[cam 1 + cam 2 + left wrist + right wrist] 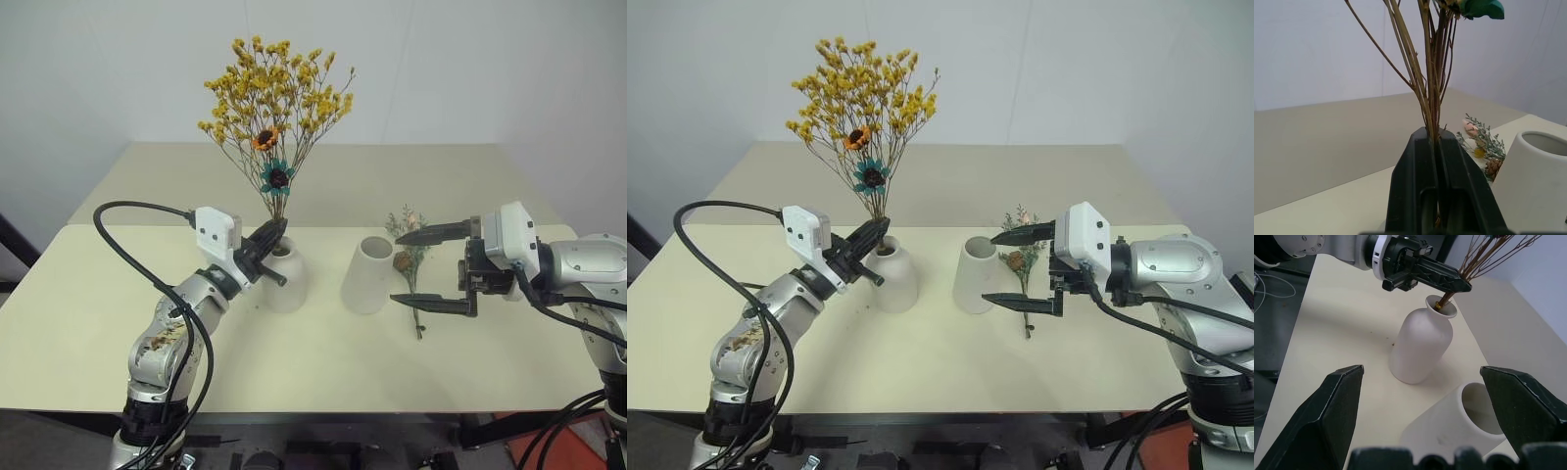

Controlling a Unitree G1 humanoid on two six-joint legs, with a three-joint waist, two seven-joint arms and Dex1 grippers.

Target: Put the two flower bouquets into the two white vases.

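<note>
Your left end effector point(274, 233) is clamped on the yellow bouquet's point(274, 93) stems, just above the narrow-necked vase point(284, 276); your right wrist view shows the stem ends inside its mouth. Your right end effector point(416, 268) is spread wide above the sprig bunch point(409, 257), which lies on the table point(313, 352) beside the wide-mouthed vase point(368, 275).

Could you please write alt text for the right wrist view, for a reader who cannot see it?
The left gripper, shut on the yellow bouquet's stems, holds their ends in the mouth of the squat white vase on the table. The open right gripper frames the view, with the wide-mouthed vase just ahead.
</note>
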